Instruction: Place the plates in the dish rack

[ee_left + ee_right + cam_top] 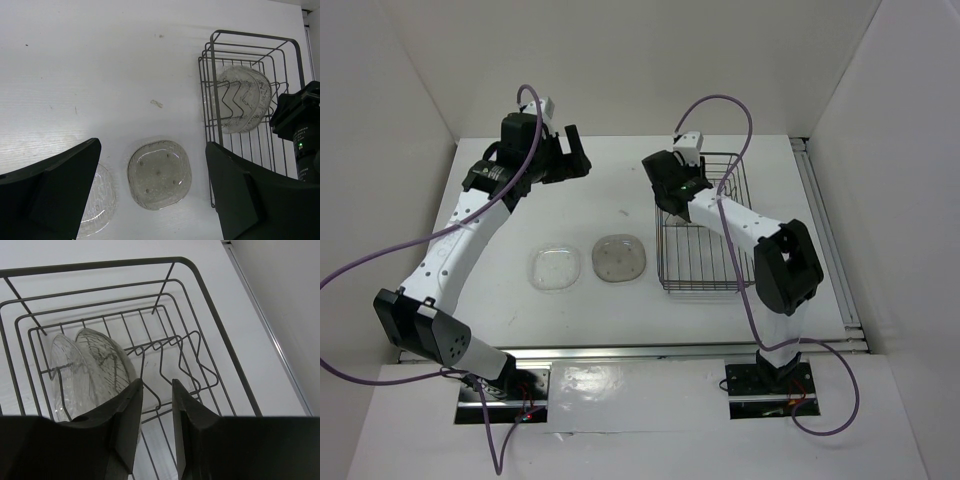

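Dish rack at table right, long axis near-to-far | two racked plates on edge among prongs, just left of right gripper, fingers slightly parted, gripping nothing | clear plate, speckled plate flat on table | left gripper spread wide, empty.

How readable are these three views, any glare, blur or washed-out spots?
Top external: even, bright light, soft shadows; the clear plate nearly washes into the white table. Left wrist: sharp, but its dark fingers hide the lower corners. Right wrist: dish rack crisp, near fingers dark and featureless.
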`<action>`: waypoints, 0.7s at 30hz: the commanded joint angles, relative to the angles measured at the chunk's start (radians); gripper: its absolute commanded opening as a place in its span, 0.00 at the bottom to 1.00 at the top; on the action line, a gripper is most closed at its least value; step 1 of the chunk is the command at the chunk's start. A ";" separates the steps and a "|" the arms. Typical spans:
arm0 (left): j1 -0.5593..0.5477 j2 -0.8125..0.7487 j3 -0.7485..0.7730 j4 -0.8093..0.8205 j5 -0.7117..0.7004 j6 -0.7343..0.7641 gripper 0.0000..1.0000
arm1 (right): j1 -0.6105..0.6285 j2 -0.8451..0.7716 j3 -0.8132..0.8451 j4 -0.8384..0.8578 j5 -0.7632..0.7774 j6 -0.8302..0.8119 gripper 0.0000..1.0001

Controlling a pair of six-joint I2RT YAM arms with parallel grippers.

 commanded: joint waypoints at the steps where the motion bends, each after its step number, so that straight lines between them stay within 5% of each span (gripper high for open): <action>1: -0.001 0.006 0.028 0.016 -0.012 0.028 1.00 | 0.009 0.008 0.051 0.011 -0.009 0.025 0.37; 6: -0.001 0.015 0.028 0.016 -0.012 0.028 1.00 | -0.017 -0.005 0.041 0.097 -0.133 -0.002 0.46; 12: -0.001 0.024 0.028 0.006 -0.025 0.028 1.00 | -0.032 -0.067 0.056 0.135 -0.294 -0.035 0.69; 18: 0.008 0.034 -0.012 -0.162 -0.103 -0.044 1.00 | 0.006 -0.342 0.015 0.160 -0.540 -0.035 0.86; 21: 0.054 -0.040 -0.119 -0.205 -0.146 -0.082 1.00 | 0.030 -0.451 0.002 0.131 -0.635 -0.058 0.86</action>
